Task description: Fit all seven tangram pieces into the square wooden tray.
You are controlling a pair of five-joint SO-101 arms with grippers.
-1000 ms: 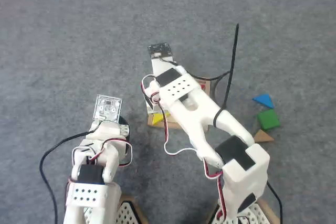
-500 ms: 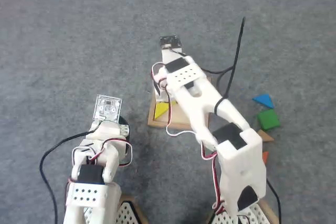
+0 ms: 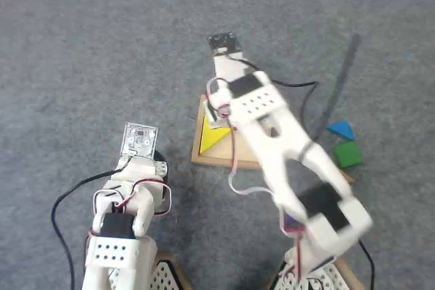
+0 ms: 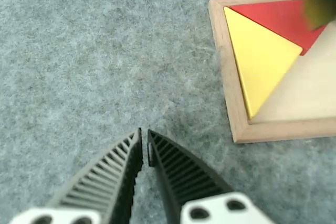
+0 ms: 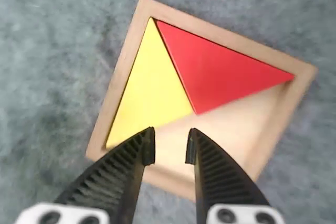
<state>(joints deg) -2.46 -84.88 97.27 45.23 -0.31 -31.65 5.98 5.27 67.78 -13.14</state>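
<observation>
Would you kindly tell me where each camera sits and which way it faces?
High view: fixed above the grey mat, looking down; shows the left arm beside the wooden tray, the right arm over it.
Left wrist view: on the left arm, facing down at the mat and the tray's corner; its shut left hand shows.
Right wrist view: on the right arm, straight above the tray; its open right hand shows.
Shared: both wrist views show the yellow triangle and red triangle in the tray.
</observation>
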